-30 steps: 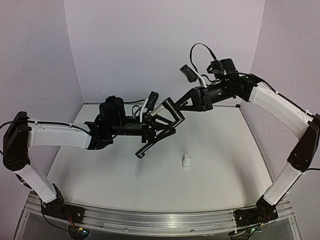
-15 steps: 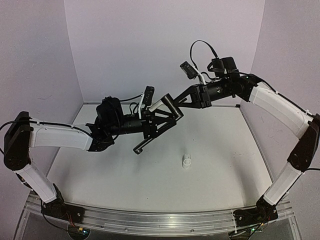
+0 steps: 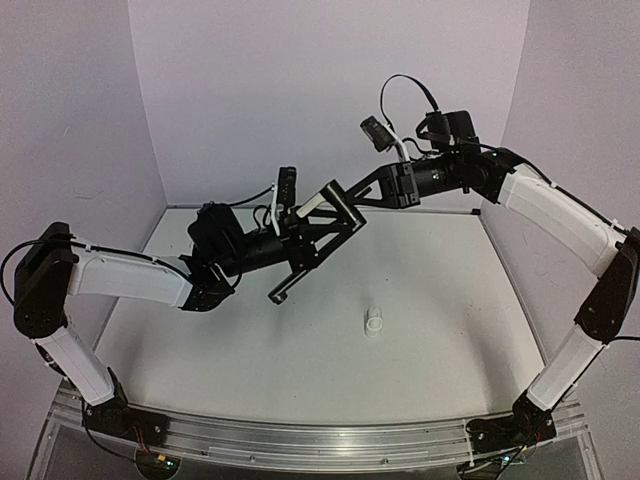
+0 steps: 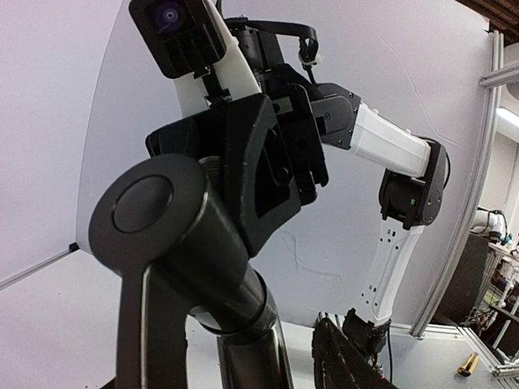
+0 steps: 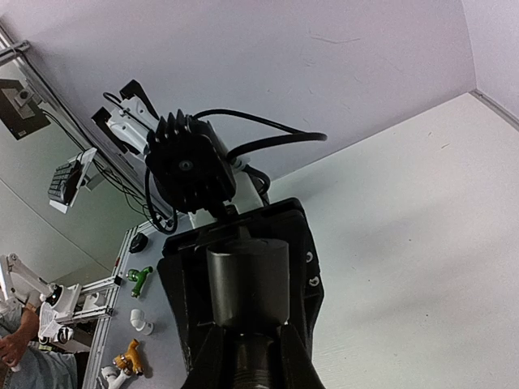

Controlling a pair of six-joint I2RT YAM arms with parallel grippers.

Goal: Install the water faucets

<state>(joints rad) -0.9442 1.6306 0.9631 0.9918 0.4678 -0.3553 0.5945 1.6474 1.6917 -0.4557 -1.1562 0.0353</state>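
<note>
What looks like a mid-air handover: the right gripper (image 3: 347,206) is clamped on the upper end of the black pipe (image 3: 283,286), while the left gripper (image 3: 312,243) straddles the shaft, its grip unclear. The white fitting (image 3: 373,322) stands on the table (image 3: 450,300) below both, well apart. Next, one gripper likely must let go and fetch it.

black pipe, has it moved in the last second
Yes. In the top view the black pipe has gone up and toward the back: its lower end is now farther from the white fitting, which has not moved.
</note>
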